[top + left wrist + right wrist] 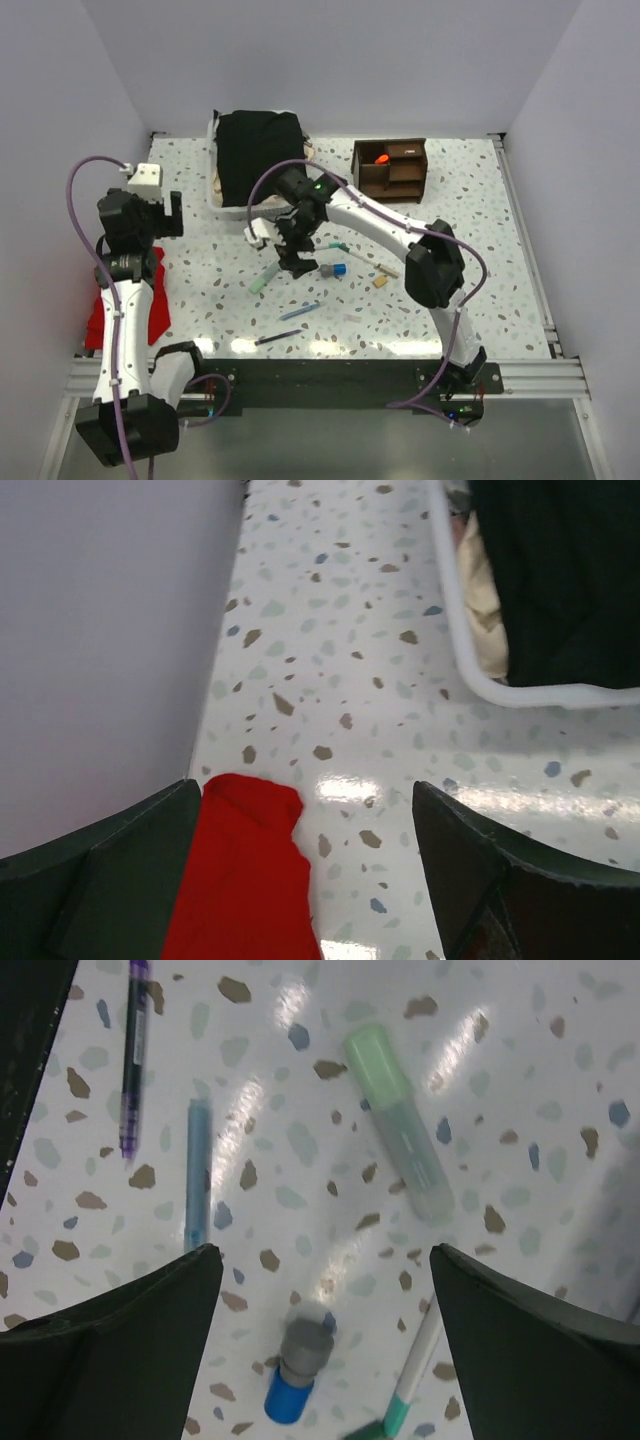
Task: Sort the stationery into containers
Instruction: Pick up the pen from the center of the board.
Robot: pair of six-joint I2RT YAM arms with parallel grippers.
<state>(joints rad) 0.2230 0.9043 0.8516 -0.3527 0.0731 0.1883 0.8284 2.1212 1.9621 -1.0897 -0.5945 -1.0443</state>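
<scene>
On the tabletop (pixel 500 230), near the middle, your right end effector (pixel 325 1260) hangs spread wide and empty just above the loose stationery: a pale green pen (pixel 400 1120), a blue pen (pixel 197 1170), a dark pen (pixel 133 1055), a blue-grey sharpener (pixel 298 1370) and a white pen (pixel 413 1375), all lying flat. At the back right, the wooden organiser (pixel 390 170) stands well apart from them, with an orange-capped marker (pixel 381 158) in a left-hand compartment. Your left end effector (pixel 305 790) is spread too, holding nothing, above a red cloth (pixel 240 880) and near a white tray (pixel 470 670) that holds a black cloth (pixel 570 570).
</scene>
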